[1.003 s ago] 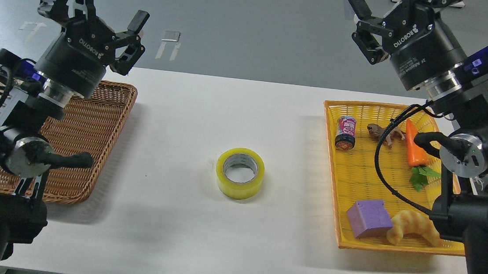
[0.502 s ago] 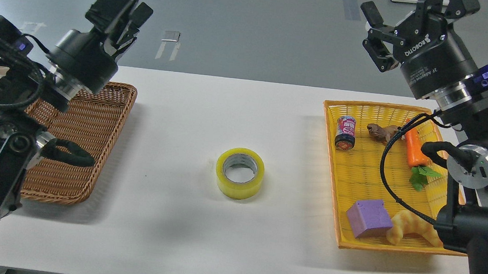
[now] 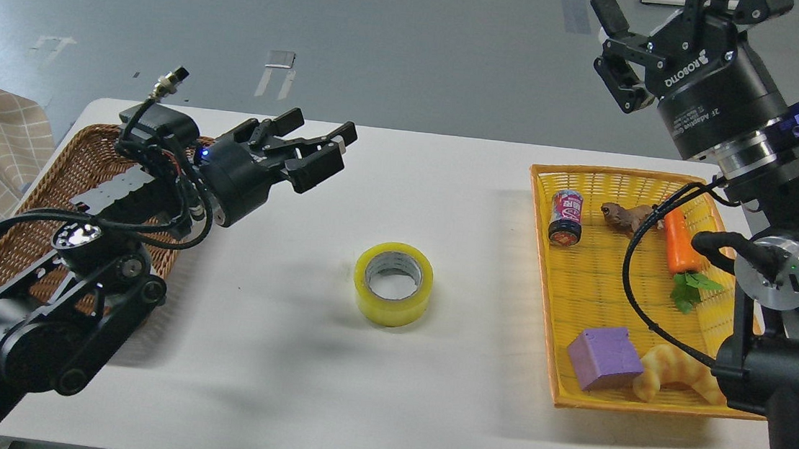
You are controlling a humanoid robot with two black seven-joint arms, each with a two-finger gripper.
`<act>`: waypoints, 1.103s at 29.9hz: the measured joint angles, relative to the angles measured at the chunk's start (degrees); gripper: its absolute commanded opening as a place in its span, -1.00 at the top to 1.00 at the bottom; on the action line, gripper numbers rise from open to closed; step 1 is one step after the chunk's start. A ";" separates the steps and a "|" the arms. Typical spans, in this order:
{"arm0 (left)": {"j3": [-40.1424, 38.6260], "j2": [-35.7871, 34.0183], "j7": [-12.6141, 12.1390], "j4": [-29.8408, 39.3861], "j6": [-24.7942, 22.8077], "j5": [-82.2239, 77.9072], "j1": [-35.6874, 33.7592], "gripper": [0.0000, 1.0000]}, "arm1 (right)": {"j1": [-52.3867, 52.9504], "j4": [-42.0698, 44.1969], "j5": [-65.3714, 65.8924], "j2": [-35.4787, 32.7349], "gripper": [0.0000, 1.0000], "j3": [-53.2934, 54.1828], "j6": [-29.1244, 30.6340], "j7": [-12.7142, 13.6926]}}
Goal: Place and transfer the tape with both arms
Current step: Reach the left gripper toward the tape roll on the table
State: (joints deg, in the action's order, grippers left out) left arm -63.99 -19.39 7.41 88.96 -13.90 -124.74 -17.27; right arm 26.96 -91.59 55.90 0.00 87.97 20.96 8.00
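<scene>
The tape (image 3: 393,283), a yellow translucent roll with a grey-white core, lies flat on the white table (image 3: 427,408) near its middle. My left gripper (image 3: 316,139) is open and empty. It points right, well above the table, up and to the left of the tape and clearly apart from it. My right gripper (image 3: 685,5) is open and empty. It is held high at the top right, above the far end of the yellow basket (image 3: 546,281) and far from the tape.
A brown wicker basket (image 3: 31,214) lies at the left under my left arm. The yellow basket holds a can (image 3: 566,217), a toy animal (image 3: 621,215), a carrot (image 3: 680,242), a purple cube (image 3: 605,358) and a croissant (image 3: 676,372).
My left arm has swung down from a raised pose. Its gripper now points right, well above the table and closer to the tape. The right gripper shifted slightly. The tape has not moved.
</scene>
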 measured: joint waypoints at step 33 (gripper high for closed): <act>16.98 11.24 -4.51 -15.57 13.51 -0.26 -1.97 -0.95 | -1.33 0.37 0.00 -0.44 -1.00 -0.17 0.04 0.00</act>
State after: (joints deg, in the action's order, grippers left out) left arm -47.01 -8.15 2.90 73.39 -0.39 -125.00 -19.24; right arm 25.62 -91.22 55.90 -0.43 87.80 21.00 8.00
